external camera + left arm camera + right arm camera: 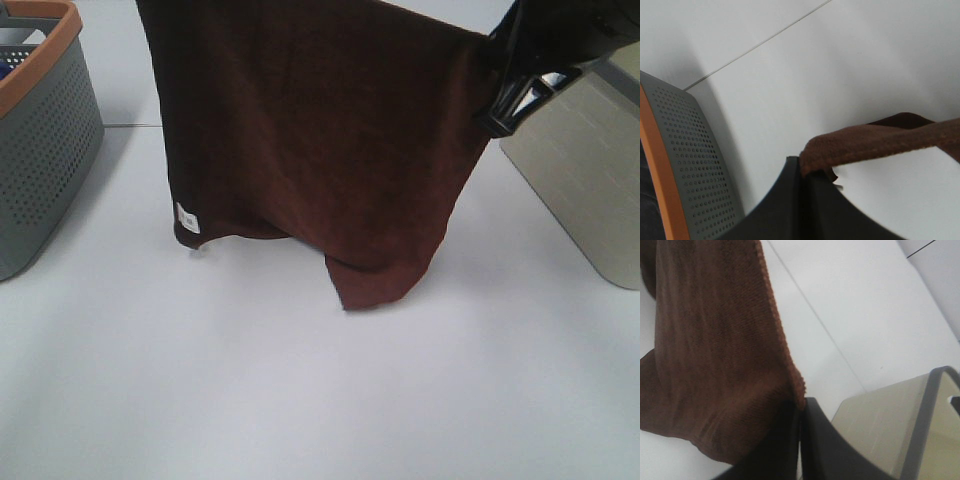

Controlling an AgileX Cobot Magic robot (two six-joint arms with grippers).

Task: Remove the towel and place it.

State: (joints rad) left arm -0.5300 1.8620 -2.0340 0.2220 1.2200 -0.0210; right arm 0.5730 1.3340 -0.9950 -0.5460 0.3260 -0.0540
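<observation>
the towel [310,140] is held up over the white table [300,400]. one top edge is pinched tight by the left gripper [801,169], the other by the right gripper [800,406]. the lifting looks done; the putting down is left. the cloth is soft, dark red-brown and stitched at the edges, with a small white tag [187,216]. a grey basket [50,150] with little holes and an orange rim is seen nearby.
</observation>
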